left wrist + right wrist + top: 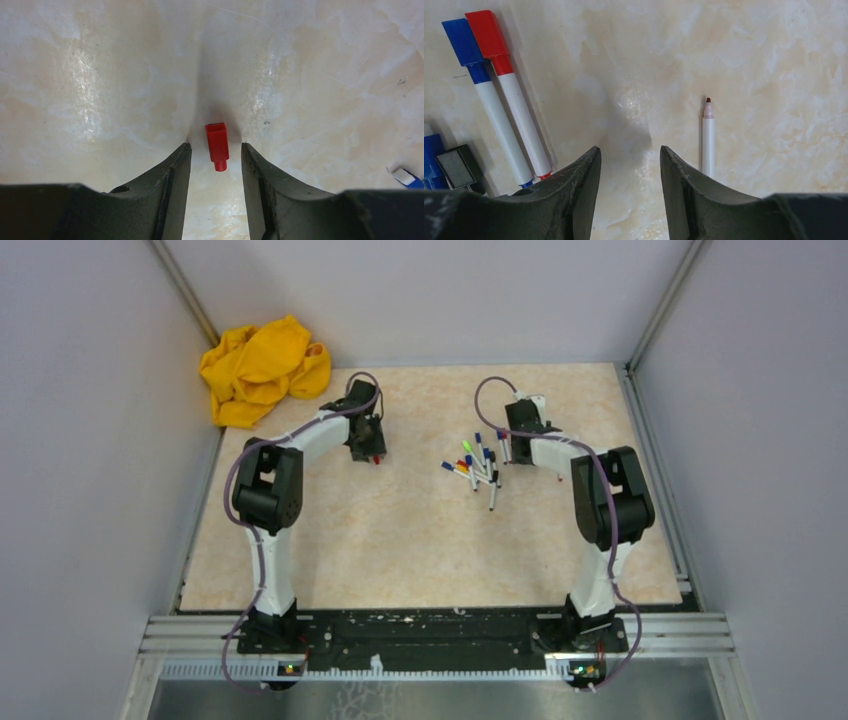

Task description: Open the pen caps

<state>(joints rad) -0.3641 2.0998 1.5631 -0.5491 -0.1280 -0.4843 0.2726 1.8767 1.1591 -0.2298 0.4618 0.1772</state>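
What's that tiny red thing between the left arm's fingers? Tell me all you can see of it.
It is a small red pen cap of smooth-looking plastic, with no pen in it: a boxy body with an open-looking square mouth at the far end and a narrower stub at the near end. It lies on its side on the marbled beige table, between the open fingers, touching neither.

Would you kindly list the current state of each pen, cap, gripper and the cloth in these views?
Red cap: off its pen, lying loose.
Left gripper: open, straddling the red cap without touching it.
Right gripper: open, empty.
Bare pen: uncapped, tip exposed.
Blue pen: capped.
Red pen: capped.
Cloth: crumpled.
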